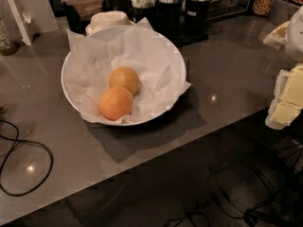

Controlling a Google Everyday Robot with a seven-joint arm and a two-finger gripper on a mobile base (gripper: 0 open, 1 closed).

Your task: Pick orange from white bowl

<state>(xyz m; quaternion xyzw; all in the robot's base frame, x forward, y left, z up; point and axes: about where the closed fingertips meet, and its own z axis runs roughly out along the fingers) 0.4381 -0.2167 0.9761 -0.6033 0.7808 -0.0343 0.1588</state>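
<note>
The white bowl (pixel 71 63) is wide and shallow, lined with crinkled white paper, and stands on the grey counter left of centre. Two oranges lie in it, touching each other: one nearer the front (pixel 116 103) and one just behind it (pixel 124 80). My gripper (pixel 286 100) shows as white and pale yellow parts at the right edge of the view, over the counter's front right corner. It is well to the right of the bowl, apart from it, and holds nothing that I can see.
A smaller white domed dish (pixel 110 20) sits right behind the bowl. Dark cups of utensils (pixel 168 8) line the back. A black cable (pixel 26 164) loops on the counter at the left. The counter's front edge (pixel 156 157) runs diagonally, with floor and cables below.
</note>
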